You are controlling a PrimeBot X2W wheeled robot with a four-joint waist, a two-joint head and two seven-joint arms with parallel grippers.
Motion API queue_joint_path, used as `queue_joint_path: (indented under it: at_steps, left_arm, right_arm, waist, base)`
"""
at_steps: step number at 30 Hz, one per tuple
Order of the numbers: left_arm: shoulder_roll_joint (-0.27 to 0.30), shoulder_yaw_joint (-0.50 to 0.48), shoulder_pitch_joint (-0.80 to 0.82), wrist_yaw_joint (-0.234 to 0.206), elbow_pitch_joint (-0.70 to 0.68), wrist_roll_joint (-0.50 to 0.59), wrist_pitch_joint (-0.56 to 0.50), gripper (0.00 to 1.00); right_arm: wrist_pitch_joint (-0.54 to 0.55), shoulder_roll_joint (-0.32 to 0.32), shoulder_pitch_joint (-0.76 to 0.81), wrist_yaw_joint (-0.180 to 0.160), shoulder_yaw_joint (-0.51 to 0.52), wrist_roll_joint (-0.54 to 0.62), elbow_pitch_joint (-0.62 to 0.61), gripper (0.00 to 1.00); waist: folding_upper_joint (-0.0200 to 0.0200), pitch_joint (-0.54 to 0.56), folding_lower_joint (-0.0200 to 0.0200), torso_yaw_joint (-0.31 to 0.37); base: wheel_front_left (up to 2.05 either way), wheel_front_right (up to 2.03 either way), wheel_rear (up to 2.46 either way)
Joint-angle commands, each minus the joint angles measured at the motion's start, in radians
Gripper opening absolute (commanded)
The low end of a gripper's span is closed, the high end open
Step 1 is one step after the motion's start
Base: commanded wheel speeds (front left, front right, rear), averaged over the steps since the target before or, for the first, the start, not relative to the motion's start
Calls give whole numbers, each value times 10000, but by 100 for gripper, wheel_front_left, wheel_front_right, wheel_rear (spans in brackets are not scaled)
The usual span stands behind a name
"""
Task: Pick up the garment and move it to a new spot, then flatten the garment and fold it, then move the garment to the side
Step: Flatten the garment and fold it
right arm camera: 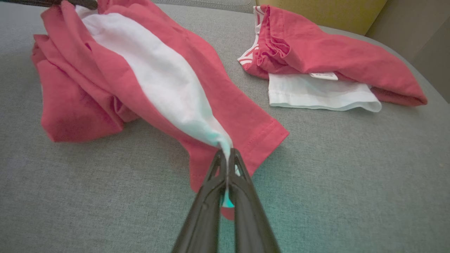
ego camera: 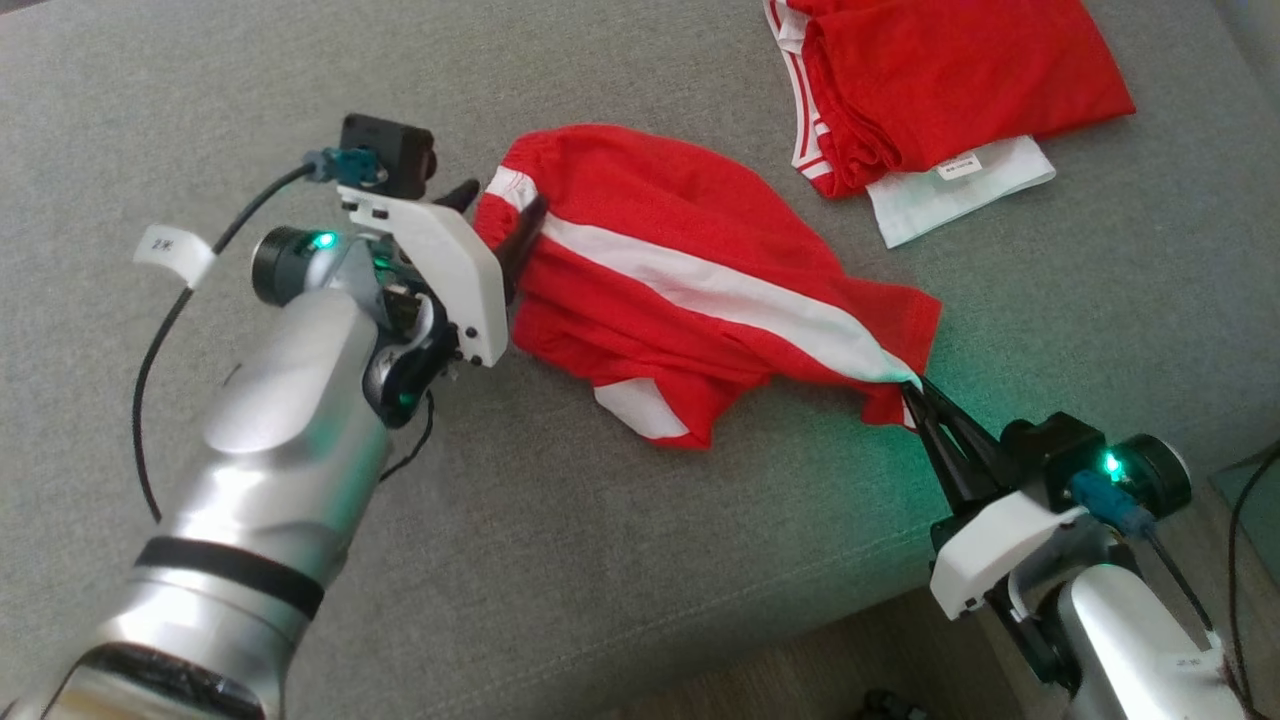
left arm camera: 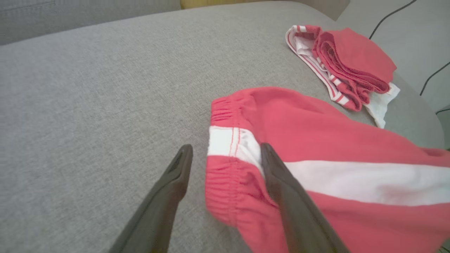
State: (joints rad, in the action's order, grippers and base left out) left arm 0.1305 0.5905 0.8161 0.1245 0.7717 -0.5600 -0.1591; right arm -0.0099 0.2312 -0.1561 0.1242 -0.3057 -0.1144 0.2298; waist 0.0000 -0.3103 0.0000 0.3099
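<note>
The garment is a pair of red shorts with a white side stripe, lying crumpled across the grey cushion. My left gripper stands open at the elastic waistband, one finger resting on the fabric and the other finger on bare cushion beside it. My right gripper is shut on the garment's hem at the end of the white stripe, pinching the cloth between its fingertips. The garment stretches away from that pinch toward the left gripper.
A folded pile of red and white clothing lies at the far right of the cushion, also in the wrist views. The cushion's front edge runs near my right arm, with floor and cables beyond.
</note>
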Motion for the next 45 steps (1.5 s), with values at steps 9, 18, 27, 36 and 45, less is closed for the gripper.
queue_joint_path:
  at_steps: [9, 18, 27, 36, 45]
  left_arm:
    - [200, -63, 954, 61, 243, -121, 483, 85]
    - [159, 224, 1081, 61, 654, -279, 514, 100]
    - [124, 726, 1134, 61, 803, -658, 411, 100]
    - [206, 1008, 1220, 61, 832, -1060, 663, 0]
    - [127, 1181, 1305, 61, 866, -1018, 1429, 0]
  right_arm:
    - [-68, 52, -216, 65, -78, 59, -155, 0]
    - [-75, 1, -273, 65, -109, 52, -162, 0]
    - [-103, -55, -285, 65, -97, 47, -104, 0]
    - [-136, -62, -253, 65, -42, 62, -49, 0]
    - [-325, 181, -582, 65, 155, -75, -318, 0]
  waist:
    - [0, 28, 0, -62]
    - [0, 13, 0, -46]
    - [0, 22, 0, 0]
    - [0, 94, 0, -79]
    - [0, 552, 0, -634]
  base:
    - [0, 0, 0]
    - [0, 0, 0]
    - [0, 0, 0]
    - [0, 0, 0]
    - [0, 0, 0]
